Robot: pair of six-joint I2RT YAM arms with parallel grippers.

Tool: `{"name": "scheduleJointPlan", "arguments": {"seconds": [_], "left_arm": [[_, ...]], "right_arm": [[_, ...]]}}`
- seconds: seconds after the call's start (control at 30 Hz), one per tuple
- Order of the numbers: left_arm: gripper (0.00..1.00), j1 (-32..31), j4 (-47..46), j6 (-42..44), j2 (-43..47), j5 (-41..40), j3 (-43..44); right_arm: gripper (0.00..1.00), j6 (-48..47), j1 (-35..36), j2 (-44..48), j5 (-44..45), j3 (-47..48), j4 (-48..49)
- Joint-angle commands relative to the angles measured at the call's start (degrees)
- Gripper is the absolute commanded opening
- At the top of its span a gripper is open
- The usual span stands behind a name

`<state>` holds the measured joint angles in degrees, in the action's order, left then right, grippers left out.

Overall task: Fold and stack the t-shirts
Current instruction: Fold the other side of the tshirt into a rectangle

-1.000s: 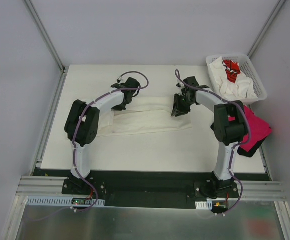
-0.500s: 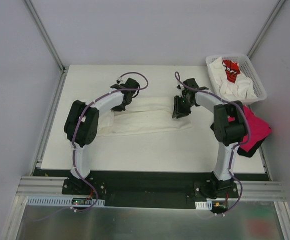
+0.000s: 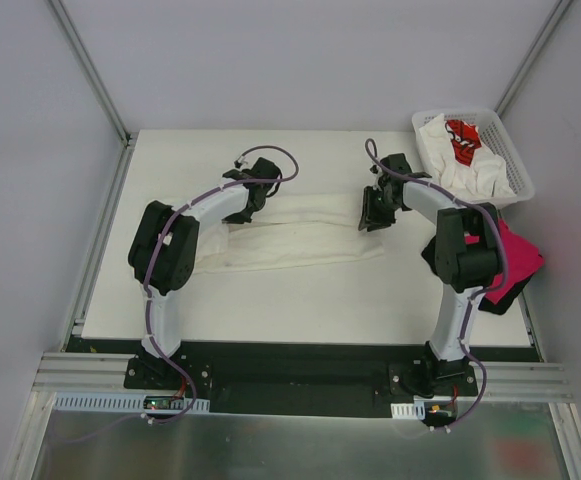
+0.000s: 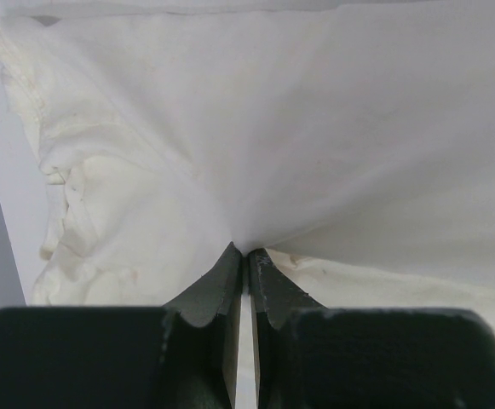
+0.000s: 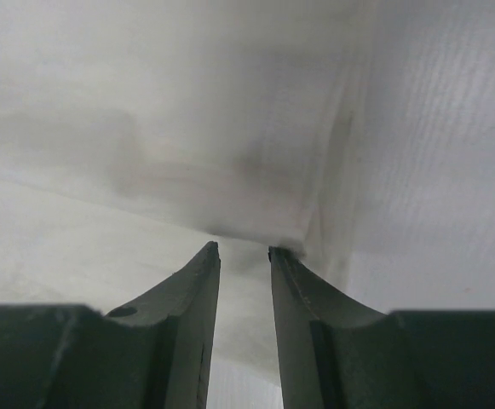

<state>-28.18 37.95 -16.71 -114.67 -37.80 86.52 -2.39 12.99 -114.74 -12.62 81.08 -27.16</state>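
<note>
Pinching the shirt at its far left edge, your left claw is clamped tight on cloth. Right claw sits at the shirt's right end, jaws narrowly apart, fold at the tips; grip unclear. Shirt stretches across mid-table, bare surface nearer you, basket far right.

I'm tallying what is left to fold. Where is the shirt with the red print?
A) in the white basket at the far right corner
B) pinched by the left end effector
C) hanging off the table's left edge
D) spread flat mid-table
A: the red-print shirt lies inside the basket at the far right corner.
</note>
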Motion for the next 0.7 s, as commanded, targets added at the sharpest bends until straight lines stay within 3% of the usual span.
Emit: {"name": "scheduleJointPlan", "arguments": {"seconds": [0.0,0.67], "left_arm": [[0.05,-0.56,1.24,0.1,3.23,-2.27,-0.21],[0.05,-1.0,1.16,-0.78,3.14,-2.8,-0.91]], "right_arm": [[0.33,-0.51,-1.04,4.08,2.86,-1.01,0.7],[0.33,0.99,-1.57,1.1,1.19,1.71,2.28]]}}
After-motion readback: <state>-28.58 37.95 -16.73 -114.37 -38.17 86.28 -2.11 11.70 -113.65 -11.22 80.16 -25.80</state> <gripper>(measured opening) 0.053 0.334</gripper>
